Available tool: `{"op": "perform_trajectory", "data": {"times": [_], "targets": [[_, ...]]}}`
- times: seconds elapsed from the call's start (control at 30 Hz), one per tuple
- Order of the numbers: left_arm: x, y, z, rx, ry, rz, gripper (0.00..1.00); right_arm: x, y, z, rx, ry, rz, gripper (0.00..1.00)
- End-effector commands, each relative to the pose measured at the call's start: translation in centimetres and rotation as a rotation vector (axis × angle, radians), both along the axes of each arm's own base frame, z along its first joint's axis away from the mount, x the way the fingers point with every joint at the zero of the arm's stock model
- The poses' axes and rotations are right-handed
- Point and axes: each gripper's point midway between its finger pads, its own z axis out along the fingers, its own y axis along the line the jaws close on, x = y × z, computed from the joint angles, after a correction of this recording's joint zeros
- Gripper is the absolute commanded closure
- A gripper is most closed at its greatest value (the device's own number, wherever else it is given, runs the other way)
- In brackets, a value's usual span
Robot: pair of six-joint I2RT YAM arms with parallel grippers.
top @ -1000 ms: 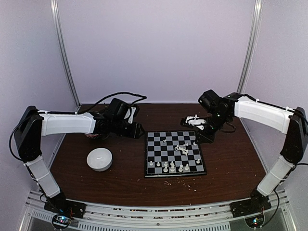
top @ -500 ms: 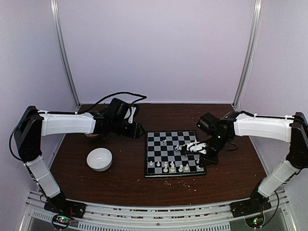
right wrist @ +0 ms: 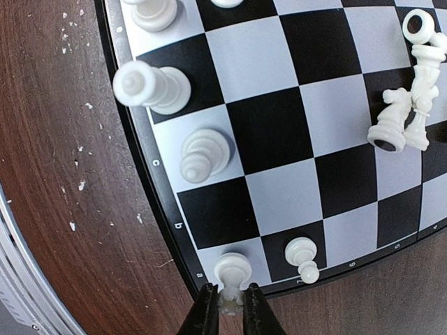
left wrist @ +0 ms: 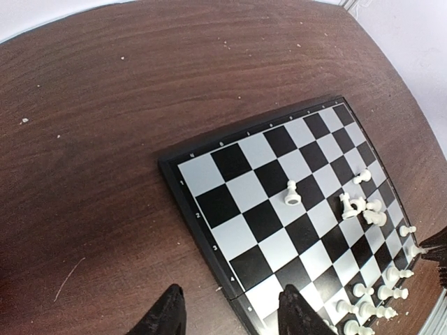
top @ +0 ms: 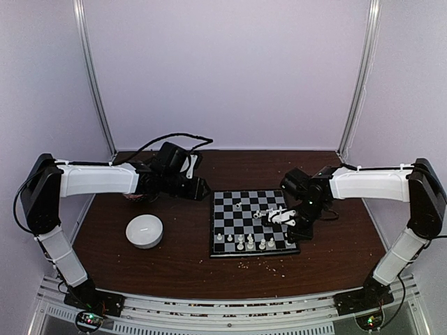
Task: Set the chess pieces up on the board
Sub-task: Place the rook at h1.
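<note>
The board [top: 227,216] lies right of the table's middle. Several white chess pieces [top: 250,243] stand along its near row, a few lie tumbled [top: 262,216] mid-board, and one pawn [top: 238,206] lies alone. My right gripper [right wrist: 227,307] is shut on the top of a white piece [right wrist: 232,269] that stands upright on the board's corner square, next to a pawn [right wrist: 304,258]; in the top view it [top: 288,236] is over the near right corner. My left gripper [left wrist: 230,317] is open and empty, hovering over the board's left rim [left wrist: 187,209].
A round white bowl [top: 144,231] stands left of the board. Pale crumbs [top: 258,264] are scattered on the brown table in front of it. Standing pieces [right wrist: 150,87] and a bishop [right wrist: 202,155] line the edge near my right gripper; toppled pieces [right wrist: 401,118] lie further in.
My right arm has swung from behind the board's far right corner down over the board to its near right corner. The left arm has not moved.
</note>
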Motion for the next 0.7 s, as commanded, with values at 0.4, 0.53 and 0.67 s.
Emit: {"op": "perform_trajectory", "data": {"times": [0.4,0.53,0.67], "targets": [[0.62,-1.09,1.45,-0.032,-0.037,-0.017,0.54,-0.08,-0.57,-0.94,-0.036,0.001,0.015,0.86],[0.55,-1.06,1.31,-0.031,-0.034,-0.019,0.54,-0.23,-0.69,-1.18,-0.044,0.009,0.016,0.86],[0.51,-1.06,1.29,-0.033,-0.032,-0.019,0.54,-0.38,-0.85,-1.38,-0.052,0.016,0.016,0.86]]}}
